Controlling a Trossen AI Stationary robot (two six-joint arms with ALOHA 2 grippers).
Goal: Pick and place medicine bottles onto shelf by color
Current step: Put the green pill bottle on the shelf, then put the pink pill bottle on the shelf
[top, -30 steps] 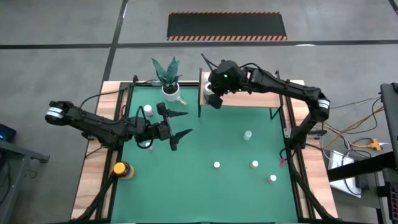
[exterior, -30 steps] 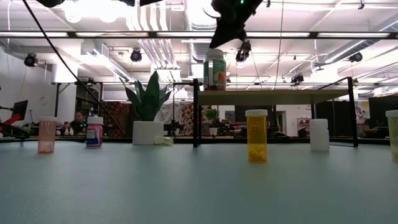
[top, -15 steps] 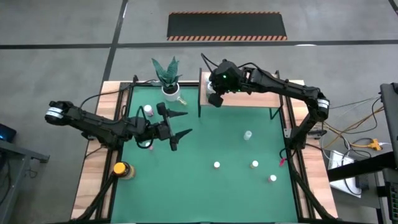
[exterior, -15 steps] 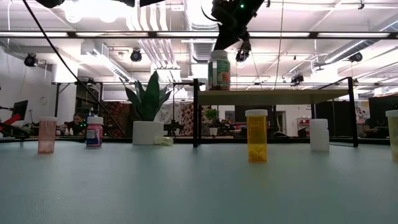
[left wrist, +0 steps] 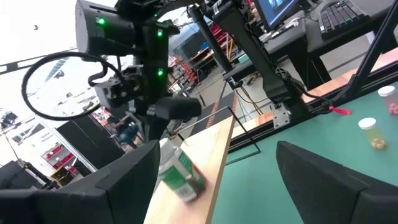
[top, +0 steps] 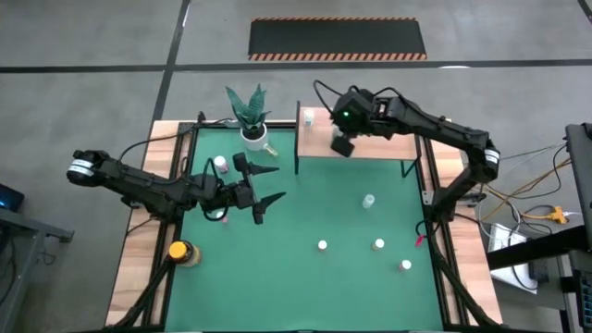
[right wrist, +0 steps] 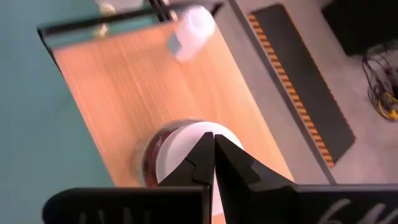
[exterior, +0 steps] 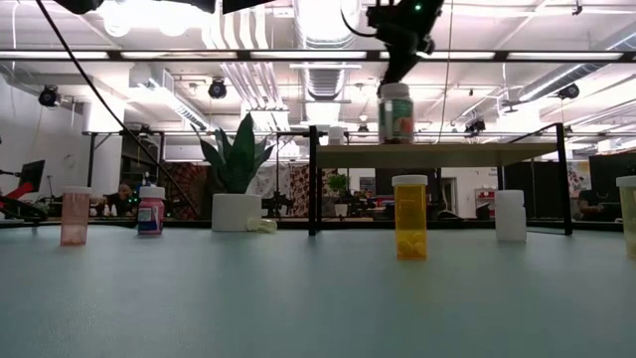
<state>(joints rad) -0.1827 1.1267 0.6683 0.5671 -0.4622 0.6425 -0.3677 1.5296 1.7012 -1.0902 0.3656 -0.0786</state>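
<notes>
With its fingers pressed together and holding nothing, the right end effector [exterior: 402, 62] hovers just above the white-capped, green-labelled medicine bottle [exterior: 396, 112] on the light wooden shelf [top: 370, 146], apparently nudging it into its colour group; next it likely lifts clear.

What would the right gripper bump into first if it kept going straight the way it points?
Probably the white cap of the bottle standing on the shelf. The shut right gripper points down right above that cap; the gap between them is hard to judge.
</notes>
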